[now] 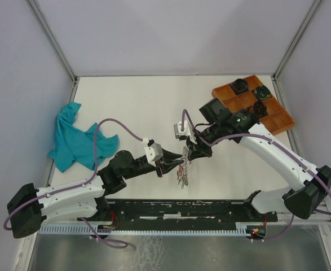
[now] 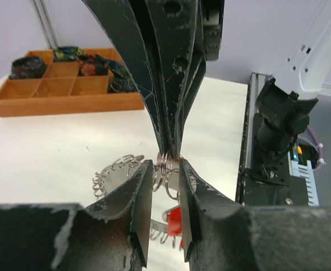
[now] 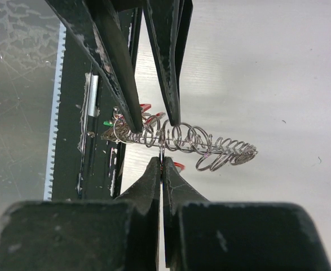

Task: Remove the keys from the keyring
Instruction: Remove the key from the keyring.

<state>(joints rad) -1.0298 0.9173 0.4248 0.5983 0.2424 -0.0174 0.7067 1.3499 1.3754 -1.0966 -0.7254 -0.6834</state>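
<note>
1. Right fingers (image 3: 149,183) are pressed together, pinching one thin wire loop of the keyring (image 3: 210,148).
2. Left fingers (image 2: 138,197) stand apart, one on each side of the small loops at that same part of the keyring. Whether they press the wire cannot be told.
3. Both pairs of fingers meet tip to tip at the keyring, the right pair coming down from above in the left wrist view.
4. From there the keyring stretches out to both sides as a round hoop edged with small wire loops, above the white counter (image 1: 142,107).
5. Bunched keys (image 1: 182,174) hang just below the pinched part of the keyring, a red tag (image 2: 173,220) showing among them.
6. Well apart from the keyring, an orange tray (image 1: 279,120) sits on the right arm's side and a teal cloth (image 1: 75,138) on the left arm's side.
</note>
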